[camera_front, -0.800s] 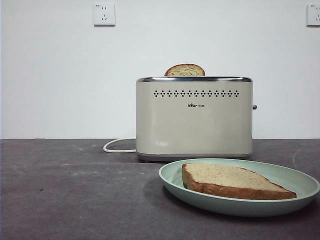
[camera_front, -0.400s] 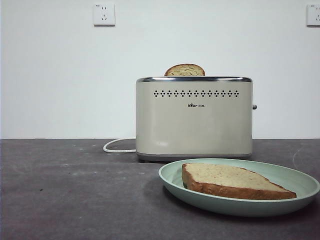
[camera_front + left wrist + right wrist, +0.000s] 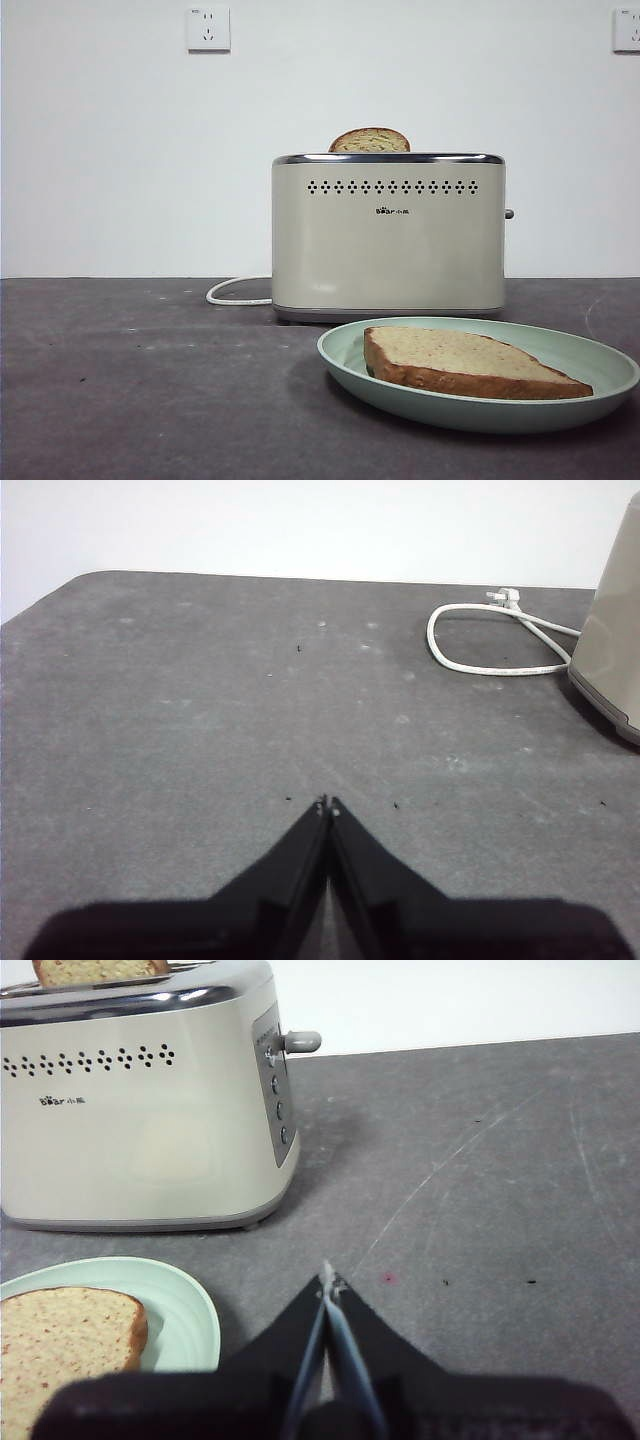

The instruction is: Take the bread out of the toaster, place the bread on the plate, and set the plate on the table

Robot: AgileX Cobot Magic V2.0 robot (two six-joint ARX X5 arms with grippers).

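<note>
Nothing moved. One bread [image 3: 369, 141] in toaster [image 3: 388, 240], one slice [image 3: 460, 362] on plate [image 3: 590, 355]; both pincers closed, empty.

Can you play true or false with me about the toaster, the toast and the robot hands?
1. A slice of bread pokes out of the toaster. True.
2. The plate has nothing on it. False: a second slice lies on it.
3. The left end effector is holding bread. False: it is shut on nothing, above the table.
4. The right end effector is shut, near the plate. True.
5. The toaster's cord is black. False: it is white.
</note>
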